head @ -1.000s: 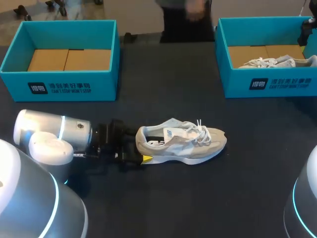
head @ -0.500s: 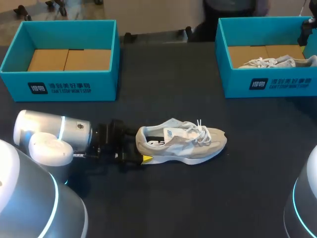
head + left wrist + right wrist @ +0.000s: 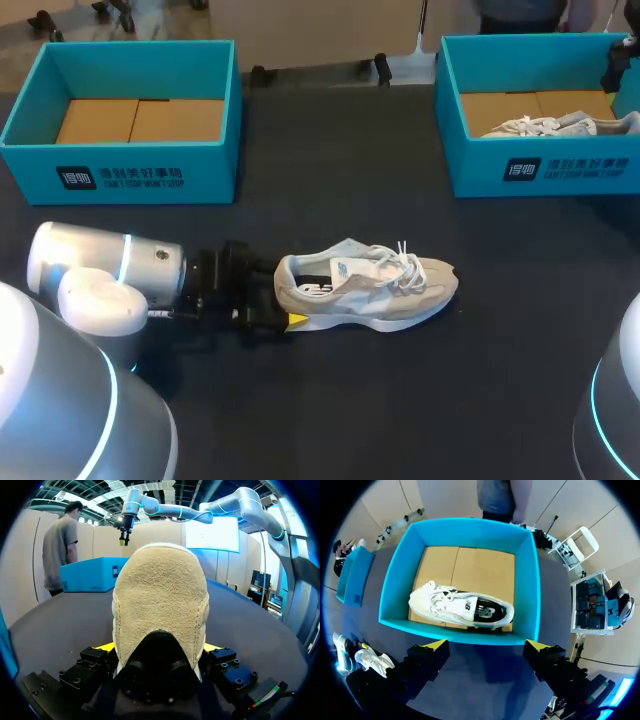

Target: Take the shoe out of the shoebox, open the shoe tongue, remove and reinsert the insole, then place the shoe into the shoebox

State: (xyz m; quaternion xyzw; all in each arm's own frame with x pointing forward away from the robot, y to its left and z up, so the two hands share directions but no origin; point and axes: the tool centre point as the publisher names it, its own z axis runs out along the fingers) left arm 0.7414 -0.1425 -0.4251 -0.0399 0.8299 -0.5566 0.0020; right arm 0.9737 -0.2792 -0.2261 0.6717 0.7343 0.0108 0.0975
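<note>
While left gripper (image 3: 159,647) clamps it, beige shoe (image 3: 372,292), white laces (image 3: 401,258)

table (image 3: 340,400): dark matte top | far right corner: teal box (image 3: 470,165), open top, brown cardboard floor | inside it: pale laced shoe (image 3: 560,125), lying on the floor by the box's near wall
</note>
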